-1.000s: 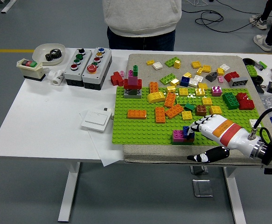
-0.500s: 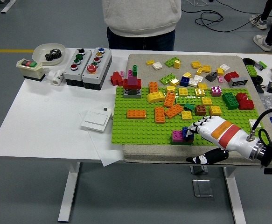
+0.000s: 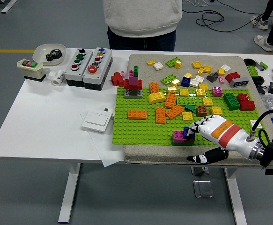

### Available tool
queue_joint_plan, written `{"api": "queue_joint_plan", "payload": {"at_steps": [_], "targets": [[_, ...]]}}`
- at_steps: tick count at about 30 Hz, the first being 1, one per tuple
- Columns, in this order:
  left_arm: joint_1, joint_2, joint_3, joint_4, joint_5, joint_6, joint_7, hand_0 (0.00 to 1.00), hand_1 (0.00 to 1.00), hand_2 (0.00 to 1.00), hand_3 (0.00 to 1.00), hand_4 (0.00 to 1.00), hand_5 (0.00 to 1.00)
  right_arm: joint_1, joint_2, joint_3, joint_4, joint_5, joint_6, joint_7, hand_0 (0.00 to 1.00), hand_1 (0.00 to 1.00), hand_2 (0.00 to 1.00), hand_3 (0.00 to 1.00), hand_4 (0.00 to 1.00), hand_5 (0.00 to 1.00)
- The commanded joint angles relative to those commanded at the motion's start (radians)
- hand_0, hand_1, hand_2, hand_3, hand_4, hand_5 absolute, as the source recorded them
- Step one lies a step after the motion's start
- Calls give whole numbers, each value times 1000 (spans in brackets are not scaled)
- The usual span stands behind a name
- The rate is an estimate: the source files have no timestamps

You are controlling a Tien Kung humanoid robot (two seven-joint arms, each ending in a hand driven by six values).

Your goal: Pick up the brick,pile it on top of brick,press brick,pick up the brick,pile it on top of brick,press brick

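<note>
Brick [image 3: 188,131], dark blue, small, sits on the magenta brick [image 3: 178,136] at the near edge of the green baseplate [image 3: 141,129]. Right robot hand [image 3: 198,127] is over it, fingertips [image 3: 191,130] curled down onto the blue piece; looks clamped on or pressing it, thumb [image 3: 198,158] hanging loose below off the mat edge. Versus a second ago: almost no change, hand has shifted only slightly toward the stack, bricks in the same spot. Judgement: blue brick already piled, this is the press step, first pile near done, second pick not started. Left robot hand not in view.

Surface: white desk [image 3: 47,122], grey mat [image 3: 141,154] under the baseplate, loose bricks scattered at the far right, a small red/pink tower [image 3: 133,84] at the baseplate's far left. Button boxes [image 3: 88,61], a white switch plate [image 3: 97,121] and a bowl with a gear [image 3: 48,52] on the left. Person in a light hoodie [image 3: 142,18] stands at the far side, hands not visible. Grey floor, cables behind.
</note>
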Motion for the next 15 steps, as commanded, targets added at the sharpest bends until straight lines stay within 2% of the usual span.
{"api": "queue_joint_plan", "payload": {"at_steps": [3, 4, 9, 10, 15], "targets": [[1, 0, -1, 0, 3, 0, 1, 699, 725, 758, 615, 723, 687, 0, 0, 0, 3, -7, -1, -4, 591, 578, 663, 576, 890, 650], [1, 0, -2, 0, 4, -1, 1, 700, 726, 758, 616, 723, 688, 0, 0, 0, 5, -9, -1, -5, 537, 568, 656, 575, 890, 644], [3, 0, -5, 0, 9, -2, 3, 700, 726, 758, 616, 723, 688, -3, -2, 0, 14, -21, -1, -10, 537, 568, 656, 575, 890, 644], [3, 0, -5, 0, 10, -2, 3, 700, 727, 758, 616, 722, 687, -3, -2, 1, 15, -23, -1, -10, 451, 548, 650, 579, 890, 641], [3, 0, -6, 0, 12, -2, 4, 700, 727, 758, 616, 722, 687, -7, -2, 4, 26, -42, 1, -20, 451, 548, 650, 579, 890, 641]]}}
